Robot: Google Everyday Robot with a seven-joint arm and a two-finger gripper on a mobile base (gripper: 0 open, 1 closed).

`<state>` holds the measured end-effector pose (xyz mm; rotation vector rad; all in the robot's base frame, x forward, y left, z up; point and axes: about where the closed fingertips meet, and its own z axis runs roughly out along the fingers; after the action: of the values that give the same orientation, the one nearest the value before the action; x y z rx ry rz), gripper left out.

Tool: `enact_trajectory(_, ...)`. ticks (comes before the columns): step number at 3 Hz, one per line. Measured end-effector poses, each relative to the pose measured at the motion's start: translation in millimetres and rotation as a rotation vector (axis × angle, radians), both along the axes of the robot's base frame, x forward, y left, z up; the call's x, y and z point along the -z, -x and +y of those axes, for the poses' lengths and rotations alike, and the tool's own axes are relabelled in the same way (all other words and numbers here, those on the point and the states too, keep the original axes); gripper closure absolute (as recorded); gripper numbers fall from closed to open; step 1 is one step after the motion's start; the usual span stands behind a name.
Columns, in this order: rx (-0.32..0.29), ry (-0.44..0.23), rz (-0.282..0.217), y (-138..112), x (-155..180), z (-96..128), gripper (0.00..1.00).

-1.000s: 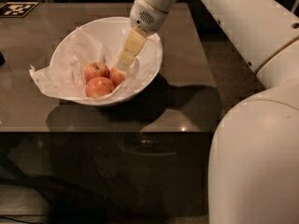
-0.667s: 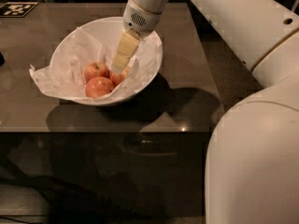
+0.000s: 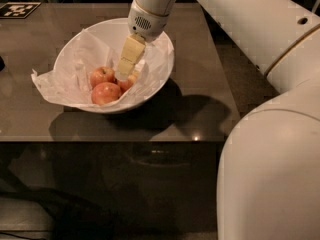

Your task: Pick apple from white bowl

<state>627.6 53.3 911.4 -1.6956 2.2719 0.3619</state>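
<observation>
The white bowl (image 3: 159, 76) stands on the brown table, lined with crumpled white paper (image 3: 55, 81) that hangs over its left rim. Three red-orange apples lie at its bottom. One apple (image 3: 102, 75) sits at the back left and another (image 3: 106, 92) at the front. The third apple (image 3: 130, 82) is on the right, partly hidden. My gripper (image 3: 123, 75) reaches down into the bowl from above. Its cream tip rests right at that third apple, beside the back-left one.
The brown table (image 3: 200, 104) ends in a front edge just below the bowl. A black-and-white marker (image 3: 19, 9) lies at the far left corner. A dark object (image 3: 1, 63) shows at the left edge. My white arm (image 3: 270, 149) fills the right side.
The gripper has moved slightly left in the bowl, at about the same height. The apples and bowl have stayed put.
</observation>
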Motion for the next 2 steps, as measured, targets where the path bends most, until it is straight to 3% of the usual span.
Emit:
enact_trajectory(1,-0.004,-0.038,-0.016,0,-14,-4,0.00)
enact_trajectory(2,0.011,-0.075,-0.050,16,-38,-10,0.00)
